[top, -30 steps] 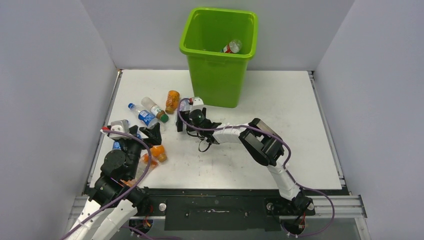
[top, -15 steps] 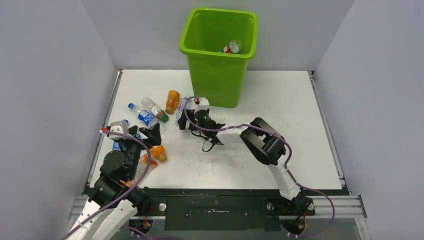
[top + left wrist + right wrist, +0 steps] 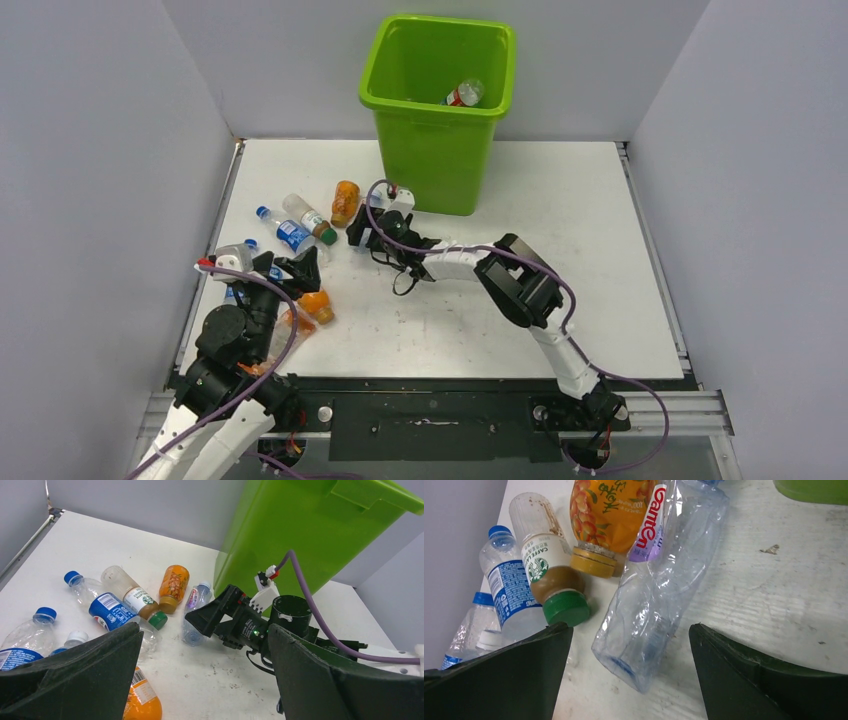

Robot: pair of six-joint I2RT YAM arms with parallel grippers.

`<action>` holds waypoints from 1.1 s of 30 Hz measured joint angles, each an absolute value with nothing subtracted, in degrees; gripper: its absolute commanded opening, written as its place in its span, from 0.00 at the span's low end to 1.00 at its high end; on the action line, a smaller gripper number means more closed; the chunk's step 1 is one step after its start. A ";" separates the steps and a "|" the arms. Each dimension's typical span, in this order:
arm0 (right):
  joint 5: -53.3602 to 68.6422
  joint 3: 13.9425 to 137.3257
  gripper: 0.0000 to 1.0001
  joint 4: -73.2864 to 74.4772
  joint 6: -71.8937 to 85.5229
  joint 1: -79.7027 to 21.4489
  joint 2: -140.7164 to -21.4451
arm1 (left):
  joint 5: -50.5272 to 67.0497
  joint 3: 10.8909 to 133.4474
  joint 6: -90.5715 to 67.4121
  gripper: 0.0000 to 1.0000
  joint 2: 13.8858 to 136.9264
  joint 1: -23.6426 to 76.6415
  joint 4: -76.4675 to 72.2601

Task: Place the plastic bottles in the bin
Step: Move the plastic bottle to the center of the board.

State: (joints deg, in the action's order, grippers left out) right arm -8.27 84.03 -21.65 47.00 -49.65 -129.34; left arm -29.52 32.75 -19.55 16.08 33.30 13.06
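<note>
- Black and spread wide, the left fingers [image 3: 75, 675] hang over the near left of the white counter [image 3: 560, 250] with nothing between them.
- Just under them an orange bottle [image 3: 142, 700] lies on its side, nearest of the group.
- To its left lie a blue-capped bottle [image 3: 30, 640] and a white-capped bottle [image 3: 74, 639], both clear and close together.
- Further back, a blue-label bottle [image 3: 107, 610] lies alongside a coffee bottle [image 3: 132, 597] with a green cap. The two seem to touch along their sides, though the wrist views do not settle it.
- Beside the coffee bottle lies a juice bottle [image 3: 609, 510], orange with a yellow cap that sits close to the green one.
- The right fingers [image 3: 489, 680] are spread as well, low over the counter, one on each side of a crushed clear bottle [image 3: 659, 580] with a red-lettered label. A gap shows on both sides, so nothing is pinched.
- The crushed clear bottle lies flat against the juice bottle, its labelled end toward the bin.
- The lime-green bin [image 3: 435, 150] stands upright at the far edge of the counter, just behind the right fingers.
- Inside the bin, a red-label bottle [image 3: 465, 93] rests near the right-hand wall.
</note>
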 measured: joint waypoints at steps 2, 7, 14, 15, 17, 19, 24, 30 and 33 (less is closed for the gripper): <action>-8.69 87.57 0.92 -19.92 47.86 -49.67 -131.33 | -29.52 32.75 -19.55 0.96 16.08 33.30 13.06; -9.93 95.74 0.96 -15.20 49.34 -49.91 -136.22 | -29.52 32.75 -19.57 0.96 16.12 33.30 13.10; -12.34 96.38 0.50 -12.03 49.52 -49.91 -136.51 | -29.52 32.75 -19.57 0.96 16.14 33.30 13.10; -12.78 95.88 0.46 -12.23 49.45 -49.91 -136.49 | -29.52 32.75 -19.57 0.96 16.14 33.30 13.10; -13.34 94.61 0.39 -13.06 49.10 -49.89 -136.29 | -29.52 32.75 -19.57 0.96 16.14 33.30 13.10; -13.69 92.64 0.34 -14.55 48.82 -49.78 -135.66 | -29.52 32.75 -19.57 0.96 16.14 33.34 13.10; -13.78 83.09 0.29 -17.10 48.16 -49.52 -130.06 | -29.52 32.75 -19.57 0.96 16.14 33.34 13.13; -15.09 63.26 0.31 -17.34 43.86 -50.09 -115.44 | -29.50 32.75 -19.57 0.96 16.12 33.34 13.13; -16.67 51.75 0.35 -15.27 41.67 -51.42 -105.54 | -29.45 32.75 -19.59 0.96 16.12 33.34 13.10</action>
